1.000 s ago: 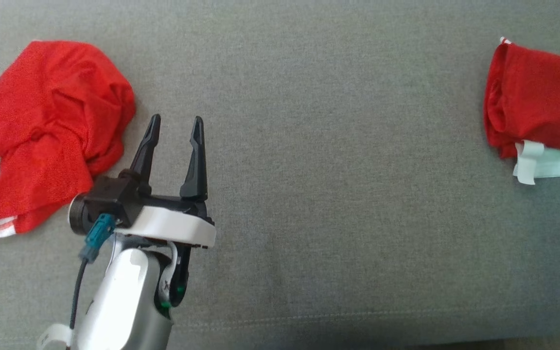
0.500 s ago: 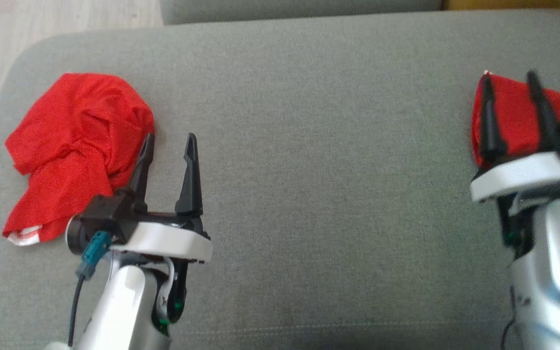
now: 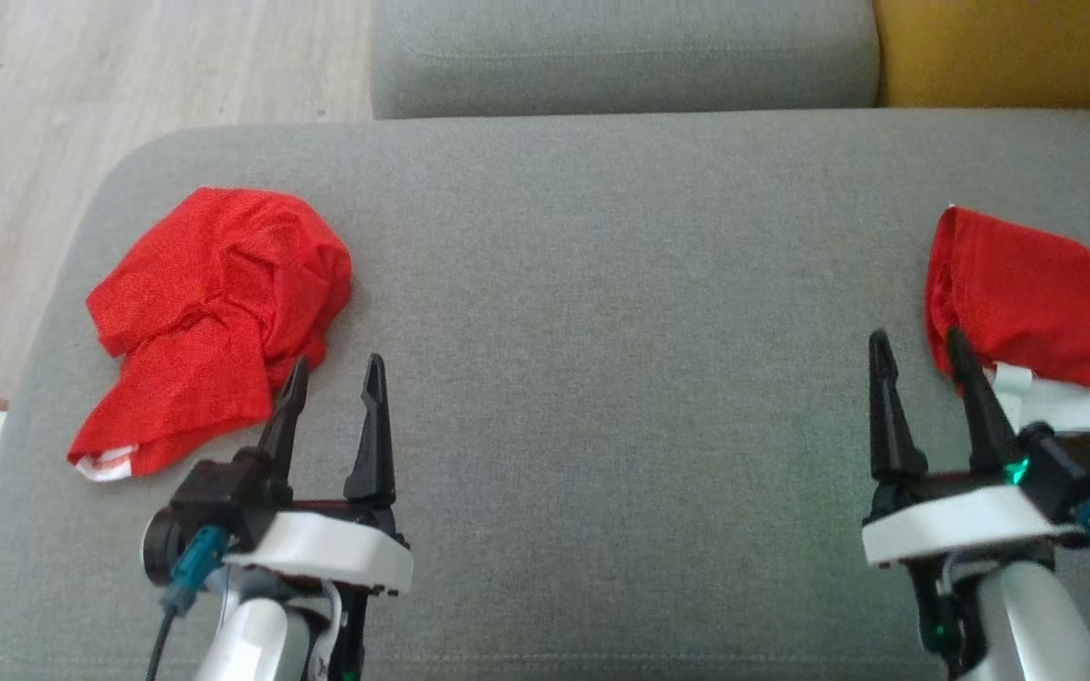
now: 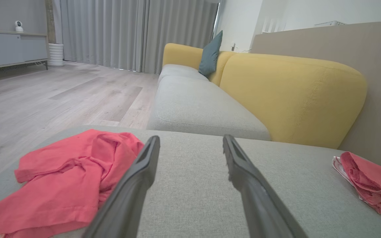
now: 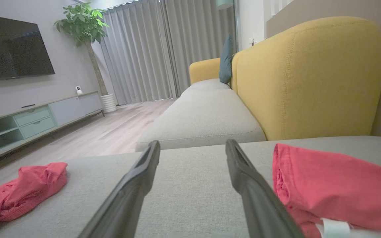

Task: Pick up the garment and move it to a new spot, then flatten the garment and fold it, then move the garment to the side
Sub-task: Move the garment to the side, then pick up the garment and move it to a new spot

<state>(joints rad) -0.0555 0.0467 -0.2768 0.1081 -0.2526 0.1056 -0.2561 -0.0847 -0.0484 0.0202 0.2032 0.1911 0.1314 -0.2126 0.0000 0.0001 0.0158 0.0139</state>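
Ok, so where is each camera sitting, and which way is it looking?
Head view: on the robot's head, looking down at the grey cushion; the left gripper and right gripper show, both open.
Left wrist view: on the left wrist, looking low along its two fingers across the cushion towards the yellow sofa back.
Right wrist view: on the right wrist, facing the same way along its own fingers.
Shared: all three show the crumpled red garment and the second red garment.
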